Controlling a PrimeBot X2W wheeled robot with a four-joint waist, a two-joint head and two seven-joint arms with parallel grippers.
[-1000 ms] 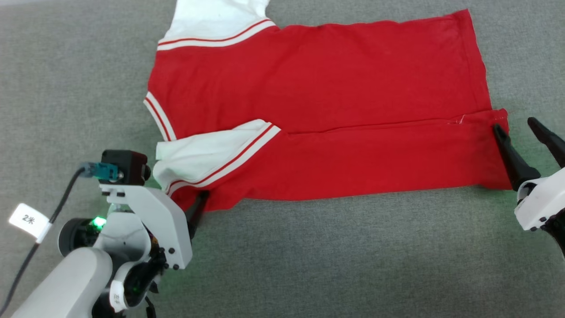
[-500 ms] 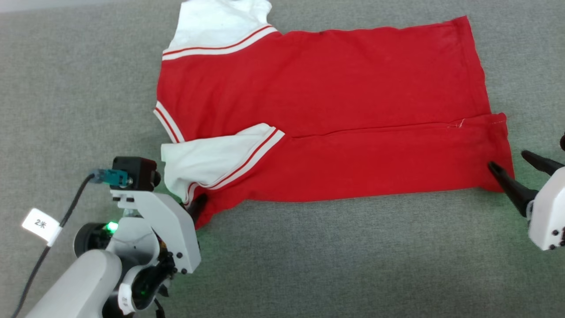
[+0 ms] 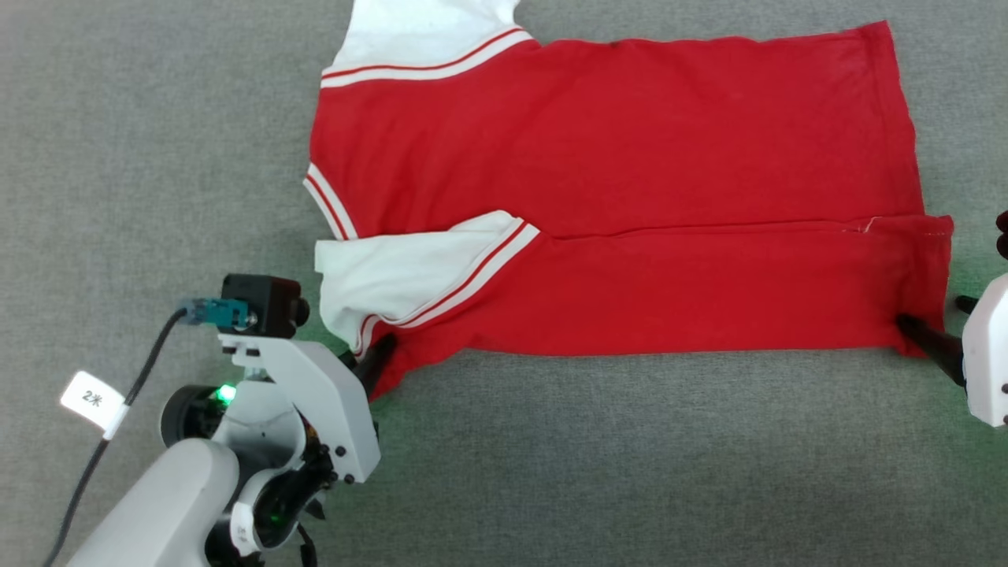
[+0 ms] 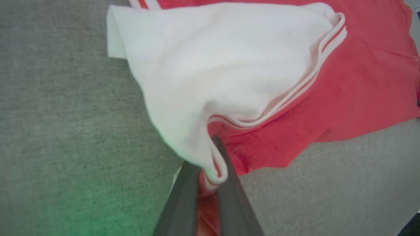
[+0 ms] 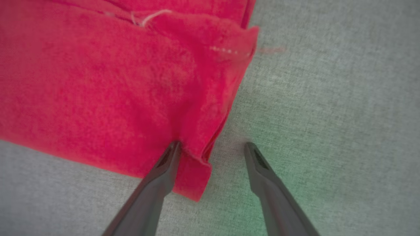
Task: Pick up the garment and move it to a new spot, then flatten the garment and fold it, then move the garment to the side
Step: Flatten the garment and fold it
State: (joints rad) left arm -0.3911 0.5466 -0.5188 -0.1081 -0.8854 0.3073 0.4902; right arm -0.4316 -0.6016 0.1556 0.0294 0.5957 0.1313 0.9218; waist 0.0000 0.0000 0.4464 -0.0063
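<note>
The garment (image 3: 630,157) lies spread on a grey surface, red with white sleeves, its near long side folded over. My left gripper (image 3: 382,346) is shut on the near left corner, just below the white sleeve (image 3: 394,276). In the left wrist view the gripper (image 4: 205,157) pinches red cloth and striped trim of the garment (image 4: 361,82). My right gripper (image 3: 932,309) stands open at the near right corner. In the right wrist view that gripper (image 5: 212,144) straddles the corner of the garment (image 5: 82,82), left finger on the cloth, right finger over bare surface.
The grey felt-like surface (image 3: 630,472) stretches around the shirt on all sides. A black cable with a white tag (image 3: 93,399) runs from my left wrist camera (image 3: 260,303) toward the lower left.
The head camera has shifted, sliding the picture right and down. My left gripper has shut on the sleeve-side corner. My right gripper has lowered at the near corner, still open.
</note>
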